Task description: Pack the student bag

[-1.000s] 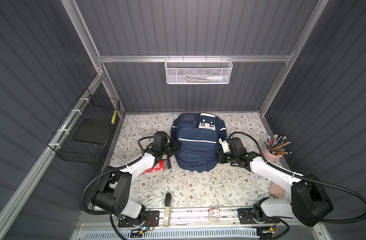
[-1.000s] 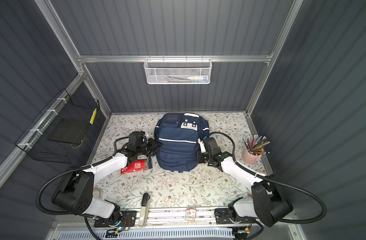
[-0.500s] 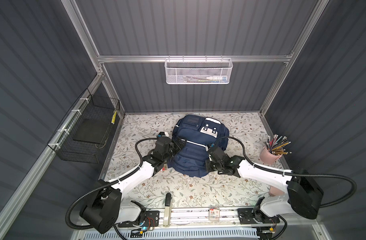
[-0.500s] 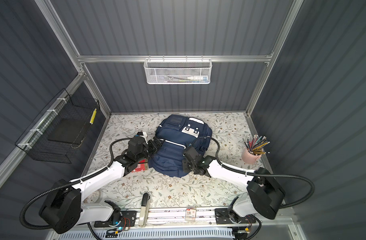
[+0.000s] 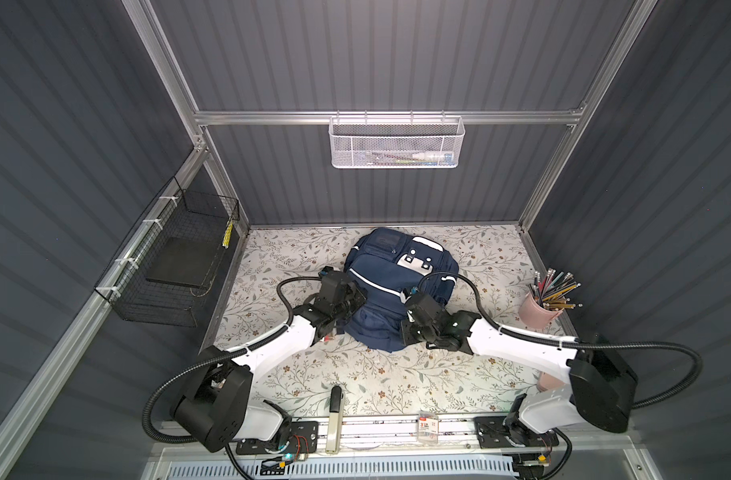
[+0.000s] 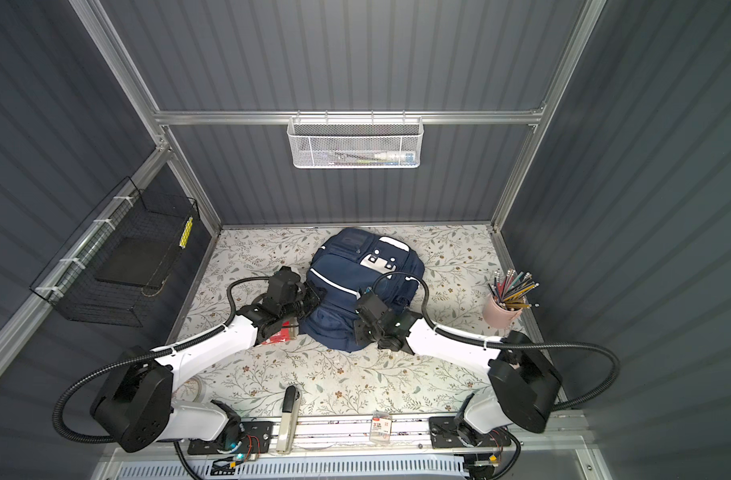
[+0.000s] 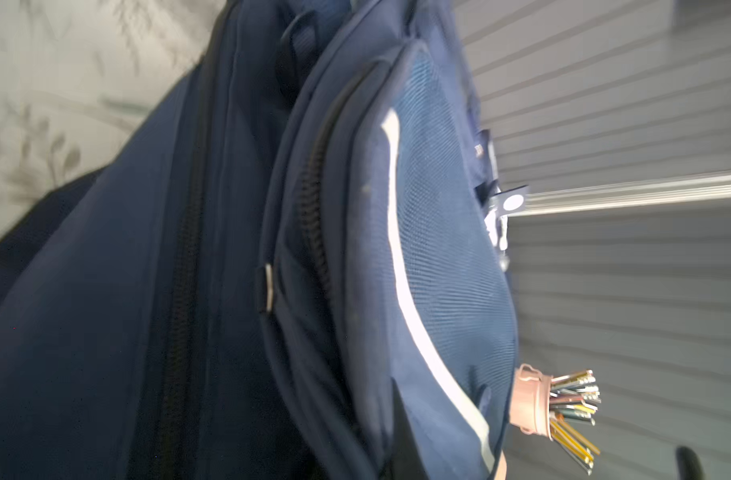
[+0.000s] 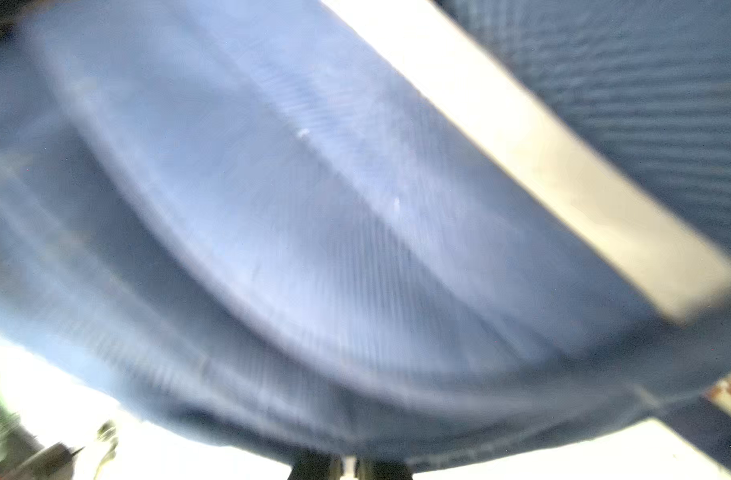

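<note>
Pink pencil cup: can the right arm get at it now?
Probably yes: the cup stands in the open on that arm's side, with nothing between. The right gripper, against the student bag, must back off first.

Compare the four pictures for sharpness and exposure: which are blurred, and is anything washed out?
Both top views: sharp, evenly lit, the student bag crisp on the floral table; left wrist view: softly blurred, worst toward the table, the pink pencil cup readable; right wrist view: heavily smeared, bag fabric filling it, the background beyond blown out to white.
</note>
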You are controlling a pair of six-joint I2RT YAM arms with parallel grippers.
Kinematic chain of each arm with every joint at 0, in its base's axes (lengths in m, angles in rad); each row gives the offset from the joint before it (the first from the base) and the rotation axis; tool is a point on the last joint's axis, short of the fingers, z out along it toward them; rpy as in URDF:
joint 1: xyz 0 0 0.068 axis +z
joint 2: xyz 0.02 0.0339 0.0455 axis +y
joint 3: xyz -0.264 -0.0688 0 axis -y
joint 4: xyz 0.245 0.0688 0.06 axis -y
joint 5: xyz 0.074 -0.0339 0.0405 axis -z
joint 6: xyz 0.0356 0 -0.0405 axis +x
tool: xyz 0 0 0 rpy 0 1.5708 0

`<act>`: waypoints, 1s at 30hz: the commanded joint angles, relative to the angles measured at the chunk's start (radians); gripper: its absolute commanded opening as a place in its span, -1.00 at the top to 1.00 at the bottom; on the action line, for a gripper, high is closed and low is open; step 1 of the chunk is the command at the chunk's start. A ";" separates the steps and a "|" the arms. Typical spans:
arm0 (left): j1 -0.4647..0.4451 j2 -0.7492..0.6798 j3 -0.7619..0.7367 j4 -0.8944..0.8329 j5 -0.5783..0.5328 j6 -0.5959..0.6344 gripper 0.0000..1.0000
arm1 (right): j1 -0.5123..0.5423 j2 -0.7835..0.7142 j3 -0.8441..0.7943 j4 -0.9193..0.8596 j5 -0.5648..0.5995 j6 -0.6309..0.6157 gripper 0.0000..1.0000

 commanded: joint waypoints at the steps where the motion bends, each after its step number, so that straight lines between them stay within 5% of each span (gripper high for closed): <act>1: 0.093 -0.028 0.046 -0.070 0.189 0.118 1.00 | -0.106 -0.080 -0.057 0.040 -0.099 -0.094 1.00; 8: 0.138 0.053 0.122 -0.135 0.369 0.269 1.00 | -0.411 -0.024 -0.066 0.042 -0.182 -0.292 1.00; 16: 0.157 0.076 0.166 -0.214 0.380 0.343 1.00 | -0.605 0.130 0.069 0.028 -0.152 -0.332 1.00; 24: 0.206 0.095 0.206 -0.231 0.418 0.395 1.00 | -0.597 0.018 -0.015 0.009 -0.185 -0.294 1.00; 26: 0.209 0.112 0.215 -0.207 0.398 0.386 0.78 | -0.535 -0.026 -0.046 -0.015 -0.148 -0.260 1.00; 30: 0.213 0.187 0.280 -0.181 0.415 0.376 -0.17 | -0.461 -0.085 -0.130 -0.011 -0.152 -0.142 0.95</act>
